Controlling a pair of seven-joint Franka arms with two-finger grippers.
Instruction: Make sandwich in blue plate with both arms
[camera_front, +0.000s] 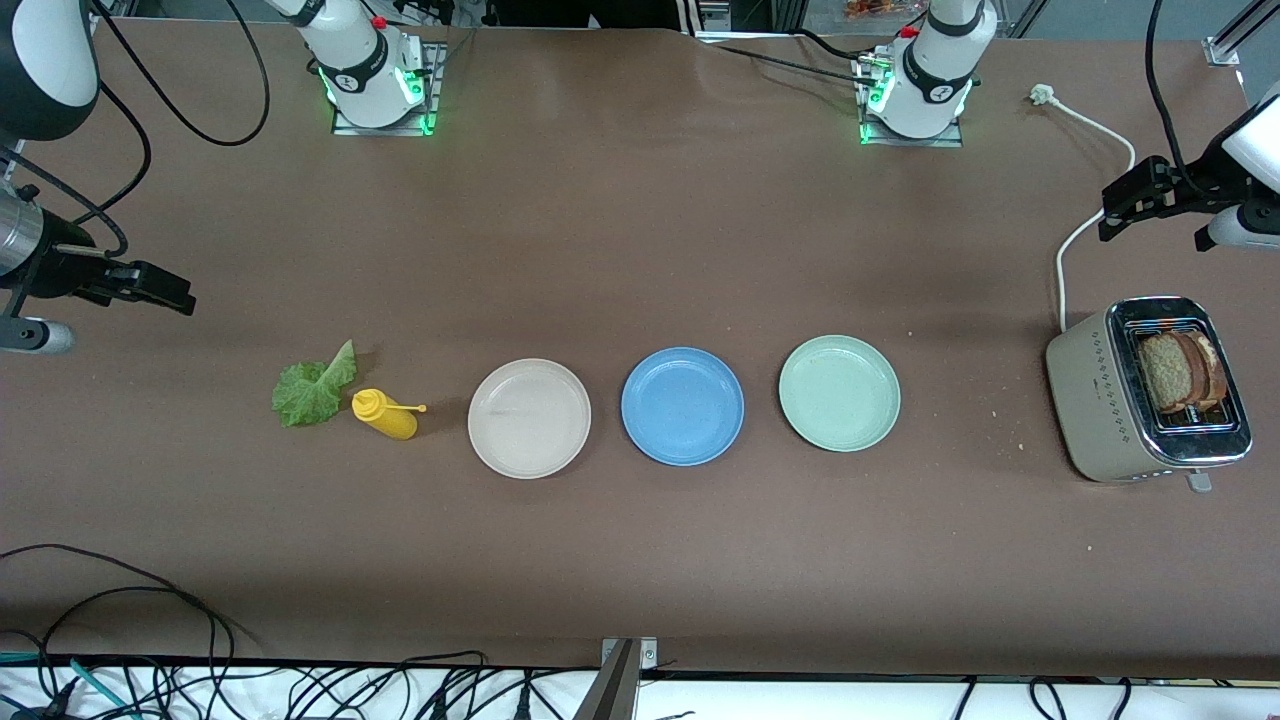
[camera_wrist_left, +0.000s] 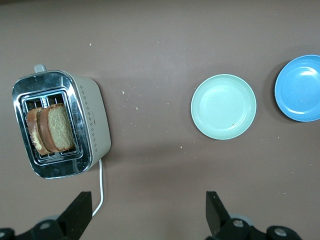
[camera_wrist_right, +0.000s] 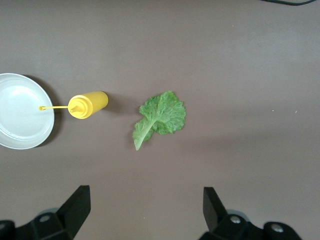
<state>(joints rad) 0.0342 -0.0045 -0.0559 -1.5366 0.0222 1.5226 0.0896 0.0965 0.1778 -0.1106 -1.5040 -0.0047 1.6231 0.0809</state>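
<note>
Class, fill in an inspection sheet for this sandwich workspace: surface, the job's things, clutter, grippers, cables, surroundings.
Surface: brown table, a few crumbs near the toaster.
Job's things: blue plate bare, between beige plate and green plate; two bread slices standing in the toaster; lettuce leaf flat on the table.
Clutter: yellow sauce bottle standing beside the lettuce.
Grippers: left gripper open above the table by the toaster; right gripper open above the table by the lettuce.
Cables: white toaster cord on the table; black cables along the camera-side edge.
Surroundings: metal frame parts beyond the table.
</note>
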